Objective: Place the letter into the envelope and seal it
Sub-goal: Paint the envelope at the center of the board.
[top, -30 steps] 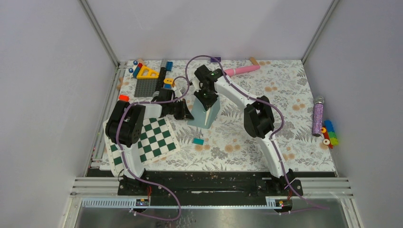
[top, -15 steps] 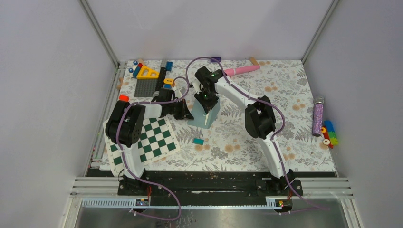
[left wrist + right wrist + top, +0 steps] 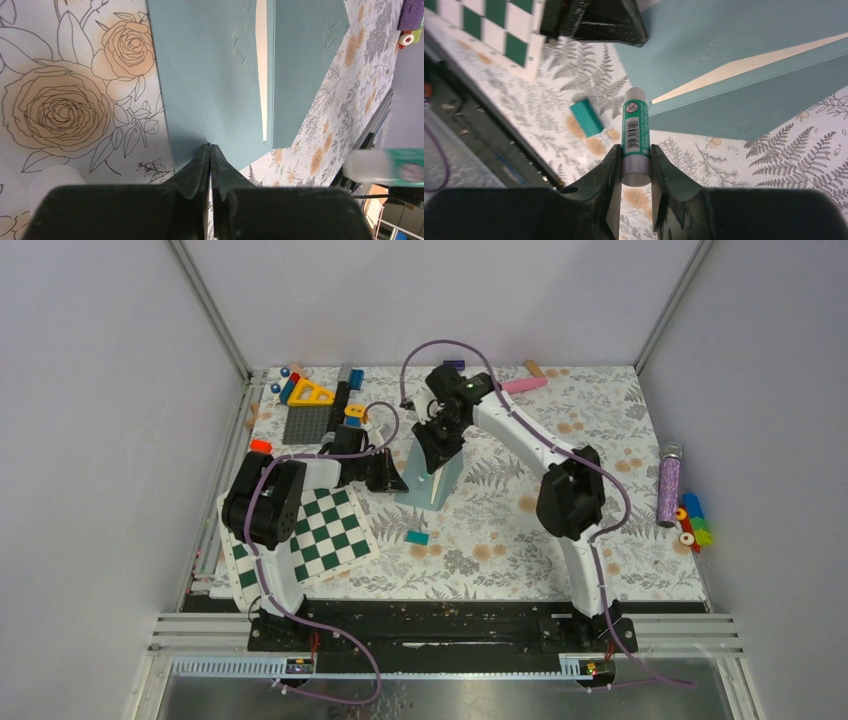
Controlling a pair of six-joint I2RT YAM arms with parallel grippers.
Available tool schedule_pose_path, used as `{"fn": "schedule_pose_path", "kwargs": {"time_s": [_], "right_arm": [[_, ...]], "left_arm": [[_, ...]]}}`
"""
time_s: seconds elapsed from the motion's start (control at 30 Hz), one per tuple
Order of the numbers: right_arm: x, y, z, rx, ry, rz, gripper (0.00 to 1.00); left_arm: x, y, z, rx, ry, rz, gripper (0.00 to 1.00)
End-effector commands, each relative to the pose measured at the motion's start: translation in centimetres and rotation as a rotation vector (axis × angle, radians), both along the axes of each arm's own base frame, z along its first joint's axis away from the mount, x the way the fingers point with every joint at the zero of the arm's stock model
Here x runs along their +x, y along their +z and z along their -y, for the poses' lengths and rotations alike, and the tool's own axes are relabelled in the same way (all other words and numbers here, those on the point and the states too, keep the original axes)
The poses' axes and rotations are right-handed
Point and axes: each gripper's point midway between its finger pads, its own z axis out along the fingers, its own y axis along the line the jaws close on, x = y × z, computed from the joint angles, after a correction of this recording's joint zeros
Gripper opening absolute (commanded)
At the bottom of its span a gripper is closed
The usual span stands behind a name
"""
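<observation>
The teal envelope [image 3: 437, 483] lies flat at mid-table, its flap folded over the body. A cream strip of the letter [image 3: 261, 70] shows in the slit between flap and body, also as a pale wedge of the letter [image 3: 749, 65] in the right wrist view. My left gripper [image 3: 210, 147] is shut, its tips touching the envelope's [image 3: 215, 75] near-left edge. My right gripper [image 3: 635, 155] hovers over the envelope [image 3: 744, 30], shut on a green-and-white glue stick [image 3: 636, 132] whose white tip points at the flap's edge. From above it sits over the envelope's far end as right gripper [image 3: 438, 452].
A green-white checkerboard [image 3: 305, 535] lies under the left arm. A small teal block [image 3: 417, 537] sits just in front of the envelope. Toy pieces and a grey baseplate [image 3: 308, 425] crowd the back left, a pink cylinder [image 3: 522, 385] the back, a purple tube [image 3: 668, 485] the right edge.
The right arm's elbow has swung to the right and its wrist has moved back, while the gripper with the glue stick stays over the envelope. The left arm has not moved.
</observation>
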Motion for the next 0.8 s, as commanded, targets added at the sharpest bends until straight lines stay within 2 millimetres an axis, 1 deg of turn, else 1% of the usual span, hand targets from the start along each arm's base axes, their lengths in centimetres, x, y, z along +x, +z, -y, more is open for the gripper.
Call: {"fn": "schedule_pose_path", "kwargs": {"time_s": [0.0, 0.13, 0.17, 0.2, 0.23, 0.3, 0.4, 0.43, 0.5, 0.63, 0.7, 0.73, 0.77], "right_arm": [[-1.3, 5.1, 1.0, 0.192, -0.011, -0.068, 0.00], [-2.3, 6.0, 1.9, 0.332, -0.023, -0.210, 0.00], [-2.3, 6.2, 2.1, 0.356, -0.029, -0.240, 0.00], [-2.4, 6.4, 2.5, 0.372, -0.030, -0.264, 0.00], [-2.5, 6.7, 2.7, 0.389, -0.020, -0.286, 0.00], [-2.8, 6.8, 3.0, 0.402, -0.010, -0.326, 0.00], [-3.2, 6.6, 3.0, 0.409, 0.007, -0.361, 0.00], [-3.3, 6.6, 3.0, 0.410, 0.008, -0.368, 0.00], [-3.3, 6.5, 2.9, 0.414, 0.016, -0.376, 0.00], [-3.8, 6.9, 2.4, 0.458, 0.033, -0.432, 0.00], [-4.1, 7.2, 2.1, 0.477, 0.043, -0.457, 0.00], [-4.2, 7.2, 2.1, 0.483, 0.046, -0.469, 0.00], [-4.2, 7.2, 2.0, 0.487, 0.048, -0.475, 0.00]], "left_arm": [[1.2, 1.9, 0.3, -0.028, -0.007, 0.075, 0.04], [1.4, 4.8, 0.5, -0.108, -0.016, 0.157, 0.46], [1.3, 5.6, 0.5, -0.129, -0.021, 0.175, 0.54], [1.4, 6.3, 0.4, -0.143, -0.019, 0.196, 0.65], [1.3, 7.1, 0.5, -0.168, -0.030, 0.214, 0.74], [1.6, 8.9, 0.4, -0.207, -0.040, 0.263, 0.83], [1.6, 12.1, -0.1, -0.294, -0.054, 0.338, 0.96], [1.4, 13.1, -0.2, -0.324, -0.069, 0.359, 0.99], [0.9, 15.1, 0.1, -0.378, -0.113, 0.400, 0.99], [-0.9, 18.4, 1.6, -0.499, -0.269, 0.458, 0.99], [-1.7, 19.2, 2.6, -0.536, -0.354, 0.440, 0.99], [-2.5, 19.5, 3.3, -0.558, -0.411, 0.431, 0.99], [-2.8, 19.4, 3.8, -0.569, -0.438, 0.412, 0.99]]}}
